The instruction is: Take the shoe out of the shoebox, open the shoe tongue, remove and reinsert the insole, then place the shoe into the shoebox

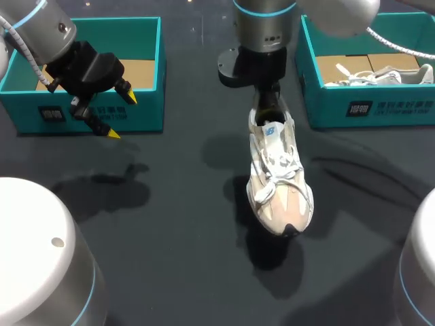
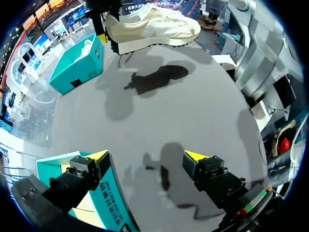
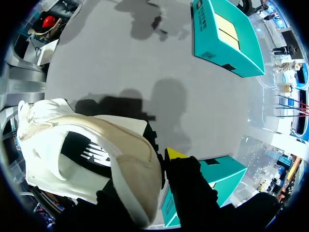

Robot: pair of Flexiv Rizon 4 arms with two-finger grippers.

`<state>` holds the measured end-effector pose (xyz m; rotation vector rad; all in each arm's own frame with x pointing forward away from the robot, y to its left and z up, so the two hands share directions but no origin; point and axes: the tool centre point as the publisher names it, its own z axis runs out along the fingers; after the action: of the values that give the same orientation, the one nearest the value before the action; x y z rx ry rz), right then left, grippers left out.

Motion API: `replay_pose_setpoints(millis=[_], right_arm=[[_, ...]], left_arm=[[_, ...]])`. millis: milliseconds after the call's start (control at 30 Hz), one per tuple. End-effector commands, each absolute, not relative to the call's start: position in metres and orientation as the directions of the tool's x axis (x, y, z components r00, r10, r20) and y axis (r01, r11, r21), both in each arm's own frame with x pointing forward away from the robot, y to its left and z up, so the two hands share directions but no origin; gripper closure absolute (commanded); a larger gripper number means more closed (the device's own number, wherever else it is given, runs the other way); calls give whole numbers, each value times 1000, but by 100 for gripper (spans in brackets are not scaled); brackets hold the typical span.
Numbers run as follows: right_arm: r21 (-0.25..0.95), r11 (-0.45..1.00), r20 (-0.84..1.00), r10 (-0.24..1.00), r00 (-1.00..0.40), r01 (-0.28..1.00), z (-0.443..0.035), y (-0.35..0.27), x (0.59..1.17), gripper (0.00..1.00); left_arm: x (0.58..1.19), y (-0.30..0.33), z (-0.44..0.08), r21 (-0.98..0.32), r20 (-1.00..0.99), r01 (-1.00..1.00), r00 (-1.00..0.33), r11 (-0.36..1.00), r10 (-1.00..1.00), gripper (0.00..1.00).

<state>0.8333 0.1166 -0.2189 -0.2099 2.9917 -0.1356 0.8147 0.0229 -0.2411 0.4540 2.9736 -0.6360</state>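
Head view: a dark surface fills the frame, with two teal shoeboxes along its upper edge. The left shoebox, at upper left, shows only its brown cardboard floor. The right shoebox, at upper right, holds a second pale shoe with loose white laces.

The shoe is in the centre of the frame, heel toward the top and toe toward the bottom. It is a cream and white running shoe with beige panels over the toe, white laces, a small blue mark on the tongue and a dark patch at the toe's tip. Its shadow lies apart from it on the surface, so it is held clear of the surface.

The right gripper comes down from the upper middle and is clamped on the shoe's heel. In the right wrist view one yellow fingertip lies against the heel's outside; the other is hidden by the shoe.

The left gripper, at upper left before the left shoebox's front wall, is spread wide and holds nothing.
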Motion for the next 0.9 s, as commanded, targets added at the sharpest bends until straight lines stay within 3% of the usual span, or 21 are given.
replay_pose_setpoints(millis=[33, 567, 900], right_arm=[[-98, 986, -133, -145, -980, -133, -218, 116, 833, 100], [-215, 967, -226, -183, -957, -134, -114, 15, 908, 100], [-249, 960, -210, -183, -960, -129, -109, 2, 926, 100]], left_arm=[[814, 24, -241, -387, -127, 300, -954, 872, 271, 0], [814, 24, -241, -387, -127, 300, -954, 872, 271, 0], [814, 24, -241, -387, -127, 300, -954, 872, 271, 0]])
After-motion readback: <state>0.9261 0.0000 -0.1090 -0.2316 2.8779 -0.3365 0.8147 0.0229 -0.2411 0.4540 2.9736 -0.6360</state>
